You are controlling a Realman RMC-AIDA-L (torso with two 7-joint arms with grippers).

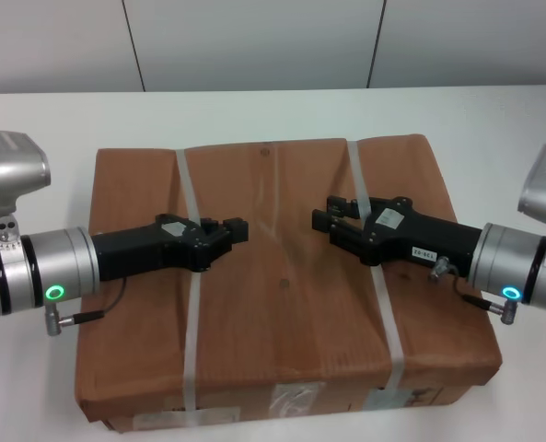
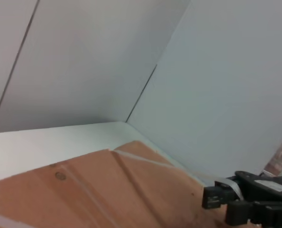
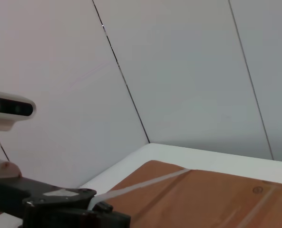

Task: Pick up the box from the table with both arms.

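Nearest you, the box [image 1: 282, 285] fills the middle of the head view, lying flat on the white surface [image 1: 493, 120]. Its long axis runs left to right across your view, and the side carrying the labels faces you. That near side shows whole, just above the lower edge of the picture, but you cannot read the labels [image 1: 296, 401]. Two whitish straps [image 1: 191, 304] cross the brown paper from the far edge to the near edge.

Your left pincer [image 1: 236, 230] reaches in from the left, over the box top, just past the left strap and pointing toward the centre. Its fingers look close together, but you cannot tell from here whether they are shut.

Your right pincer [image 1: 332, 216] comes in from the right over the right strap, pointing back at the left one. Its two fingers stand slightly apart, holding nothing. The two pincers are near each other, not touching.
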